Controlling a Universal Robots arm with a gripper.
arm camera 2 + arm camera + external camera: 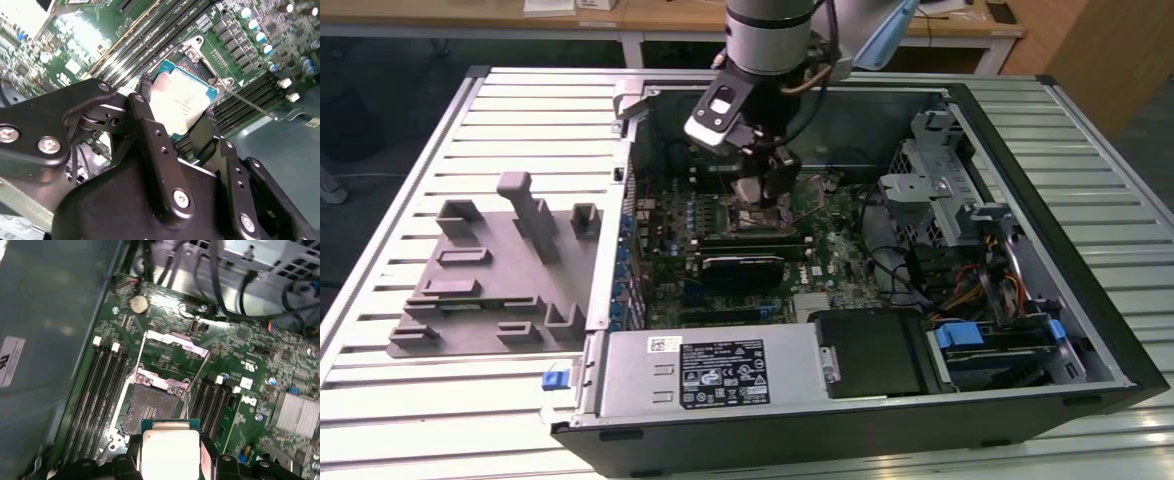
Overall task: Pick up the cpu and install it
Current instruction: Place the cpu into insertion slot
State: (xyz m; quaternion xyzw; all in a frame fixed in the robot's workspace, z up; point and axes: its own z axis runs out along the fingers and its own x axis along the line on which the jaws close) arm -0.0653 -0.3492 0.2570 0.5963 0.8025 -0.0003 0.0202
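Workshop: opened computer case (pixel 827 445) on slatted metal bench (pixel 534 120).

Silver-grey arm (pixel 767 35) reaches straight down. Black two-finger gripper (pixel 176 106) points downward, its black metal fingers (pixel 151 132) clamped on the flat silver-topped square cpu (pixel 184 99) between them.

Black gripper (pixel 176 102), 2 fingers (pixel 150 125) clamped on edges of silver-topped cpu (pixel 185 97), over open socket (pixel 186 61) on green motherboard (pixel 85 60) beside memory slots (pixel 150 35).

The cpu (pixel 170 452) has a smooth, pale metal top; the pincer (pixel 176 102) is matt black metal, the table (pixel 534 130) ribbed metal.
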